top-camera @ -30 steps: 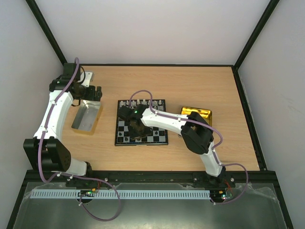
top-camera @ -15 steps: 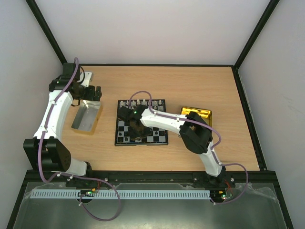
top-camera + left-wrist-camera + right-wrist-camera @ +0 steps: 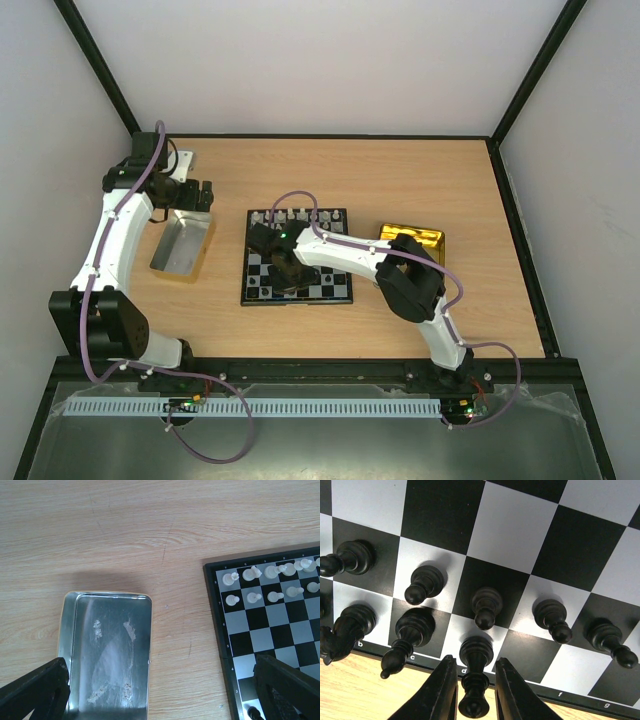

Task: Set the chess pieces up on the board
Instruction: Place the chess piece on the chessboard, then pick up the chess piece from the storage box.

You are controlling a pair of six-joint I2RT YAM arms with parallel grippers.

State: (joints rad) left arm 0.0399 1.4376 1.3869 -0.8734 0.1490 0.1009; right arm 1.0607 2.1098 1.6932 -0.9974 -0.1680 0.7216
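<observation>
Down at the board's (image 3: 505,527) near edge, the right gripper (image 3: 475,666) stands narrowly parted, a finger on either side of a tall black piece (image 3: 475,652) in the back row, with slivers of gap showing. Black pawns (image 3: 486,605) line the next row. White pieces (image 3: 273,571) fill the board's two far rows. Left of the board, the left gripper (image 3: 161,666) hangs spread wide above a silver tray (image 3: 115,645). Right of the board sits a gold tray (image 3: 425,238).
</observation>
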